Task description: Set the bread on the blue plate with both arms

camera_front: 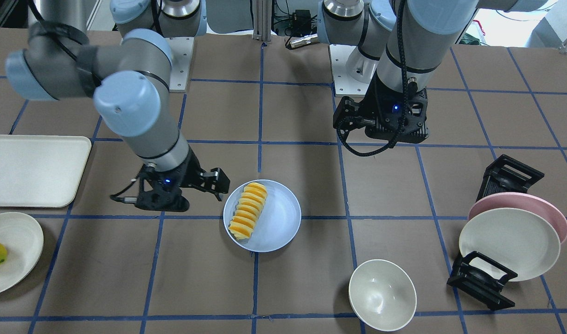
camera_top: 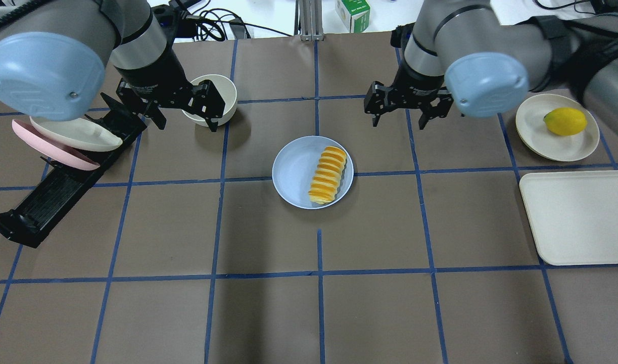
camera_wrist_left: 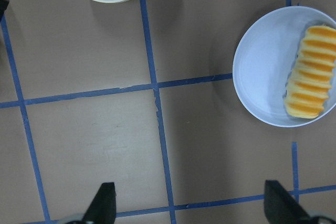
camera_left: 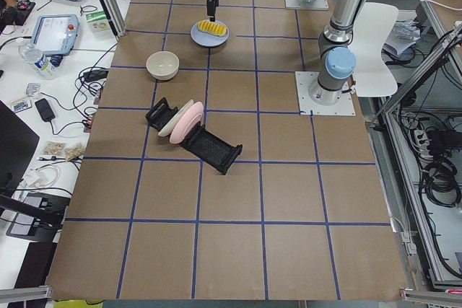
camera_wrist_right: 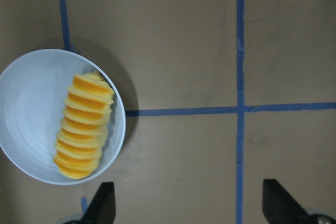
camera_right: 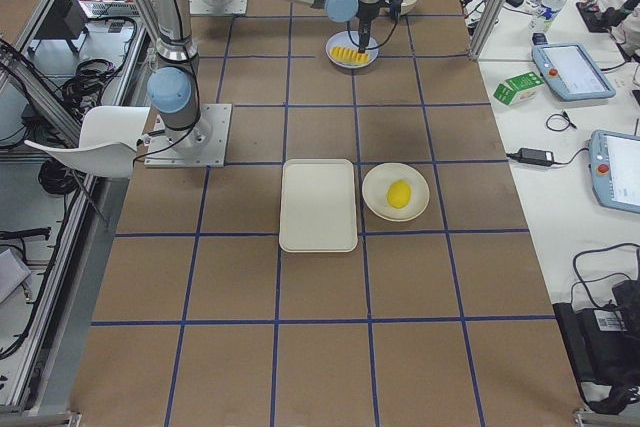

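The bread (camera_top: pixel 329 174) lies on the right half of the blue plate (camera_top: pixel 293 172) at the table's middle, with nothing touching it. In the front view the bread (camera_front: pixel 248 211) lies along the plate's (camera_front: pixel 278 218) left side. My left gripper (camera_top: pixel 185 120) hangs open and empty above the table, to the plate's far left near the bowl. My right gripper (camera_top: pixel 398 119) hangs open and empty to the plate's far right. The left wrist view shows open fingers (camera_wrist_left: pixel 105 205) with the plate (camera_wrist_left: pixel 262 72) and bread (camera_wrist_left: pixel 310 85) off to the side. The right wrist view shows the bread (camera_wrist_right: pixel 84 124) likewise.
A cream bowl (camera_top: pixel 215 98) stands by the left gripper. A black rack (camera_top: pixel 61 187) holds a pink plate (camera_top: pixel 46 149) and a cream plate (camera_top: pixel 86 134) at the left. At the right are a cream tray (camera_top: pixel 576 217) and a cream plate (camera_top: pixel 536 134) holding a yellow fruit (camera_top: pixel 565 121).
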Robot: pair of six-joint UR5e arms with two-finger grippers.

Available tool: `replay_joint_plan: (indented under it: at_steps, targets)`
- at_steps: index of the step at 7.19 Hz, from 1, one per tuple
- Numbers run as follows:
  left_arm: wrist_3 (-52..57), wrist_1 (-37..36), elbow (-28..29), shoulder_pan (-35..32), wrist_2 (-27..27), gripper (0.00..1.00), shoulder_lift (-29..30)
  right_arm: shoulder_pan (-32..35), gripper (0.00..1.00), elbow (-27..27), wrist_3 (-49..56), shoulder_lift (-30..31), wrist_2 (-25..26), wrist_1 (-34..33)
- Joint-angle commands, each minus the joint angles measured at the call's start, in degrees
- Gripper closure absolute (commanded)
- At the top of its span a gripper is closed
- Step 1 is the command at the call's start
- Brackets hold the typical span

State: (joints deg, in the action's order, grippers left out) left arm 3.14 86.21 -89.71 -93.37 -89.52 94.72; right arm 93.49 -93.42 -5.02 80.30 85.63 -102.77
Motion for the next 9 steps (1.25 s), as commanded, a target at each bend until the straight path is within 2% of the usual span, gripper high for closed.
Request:
replay_joint_plan:
  at_steps: [1, 2, 3, 4, 7, 9]
  targets:
    - [-0.06, -0.07, -0.12, -0.06, -0.22, 0.00, 0.03, -2.16, 0.00, 0.24, 4.50, 8.89, 1.30, 4.87]
    - [-0.06, -0.07, -0.12, -0.06, -0.13, 0.00, 0.11, -2.61, 0.00, 6.09, 4.50, 8.48, 2.07, 7.82]
    - [-0.32, -0.33, -0.47, -0.06, 0.13, 0.00, 0.37, -2.61, 0.00, 9.80, 4.41, 6.12, 1.30, 13.59]
    - [-0.59, -0.34, -0.56, -0.06, 0.22, 0.00, 0.38, -2.26, 0.00, 11.58, 4.41, 4.36, 1.47, 13.65]
    - [-0.50, -0.25, -0.64, -0.06, -0.04, 0.00, 0.11, -2.26, 0.00, 11.33, 5.46, 4.52, 4.17, 14.53]
    - [-0.59, -0.34, -0.64, -0.06, 0.13, 0.00, 0.11, -1.91, 0.00, 11.59, 5.46, 4.69, 3.58, 14.36]
